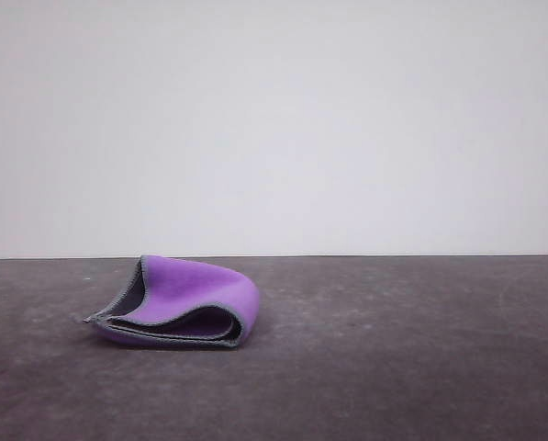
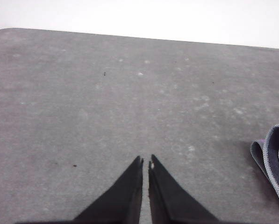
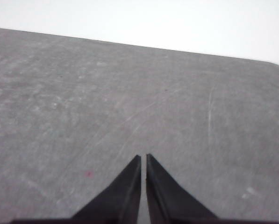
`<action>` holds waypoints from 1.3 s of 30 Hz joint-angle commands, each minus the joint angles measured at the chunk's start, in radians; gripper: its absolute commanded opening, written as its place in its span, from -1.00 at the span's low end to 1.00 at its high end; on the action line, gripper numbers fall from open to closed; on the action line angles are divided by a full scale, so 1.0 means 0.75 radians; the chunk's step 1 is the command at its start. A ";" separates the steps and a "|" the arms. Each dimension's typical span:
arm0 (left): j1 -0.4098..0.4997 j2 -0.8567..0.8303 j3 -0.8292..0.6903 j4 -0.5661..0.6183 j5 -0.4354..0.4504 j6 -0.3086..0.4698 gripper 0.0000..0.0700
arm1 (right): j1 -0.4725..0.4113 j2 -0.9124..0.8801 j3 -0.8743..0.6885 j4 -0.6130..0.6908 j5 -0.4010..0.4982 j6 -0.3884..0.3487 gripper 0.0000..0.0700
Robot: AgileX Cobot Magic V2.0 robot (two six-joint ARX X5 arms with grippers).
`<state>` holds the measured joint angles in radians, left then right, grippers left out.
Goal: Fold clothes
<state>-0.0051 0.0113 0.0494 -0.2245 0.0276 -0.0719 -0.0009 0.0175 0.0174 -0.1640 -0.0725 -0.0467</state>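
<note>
Cloth (image 1: 186,303) lies folded, purple face outward, on the grey desk (image 1: 393,349), left of centre. Left pincer (image 2: 146,161) and right pincer (image 3: 143,157) are both closed, empty, above bare desk.

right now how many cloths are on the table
1: the cloth lies folded over on the table, left of centre in the front view, purple face outward; its edge shows in the left wrist view.

Folded cloth (image 1: 184,303) on table (image 1: 393,358), left of centre, well short of far edge.

Dark grey table (image 1: 393,367), white wall (image 1: 274,119)
</note>
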 commanded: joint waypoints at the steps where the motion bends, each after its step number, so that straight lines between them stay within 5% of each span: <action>1: -0.003 -0.001 -0.024 -0.010 -0.003 -0.007 -0.93 | 0.002 -0.020 -0.008 -0.016 0.023 0.056 -0.96; 6: -0.003 -0.001 -0.024 -0.009 -0.003 -0.007 -0.93 | 0.008 -0.019 -0.008 -0.024 0.102 0.110 -0.96; 39: -0.003 -0.001 -0.024 -0.010 -0.003 -0.007 -0.93 | 0.022 -0.019 -0.008 0.015 0.098 0.098 -0.96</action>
<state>-0.0051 0.0113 0.0490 -0.2241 0.0273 -0.0719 0.0166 0.0051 0.0162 -0.1665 -0.0029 0.0158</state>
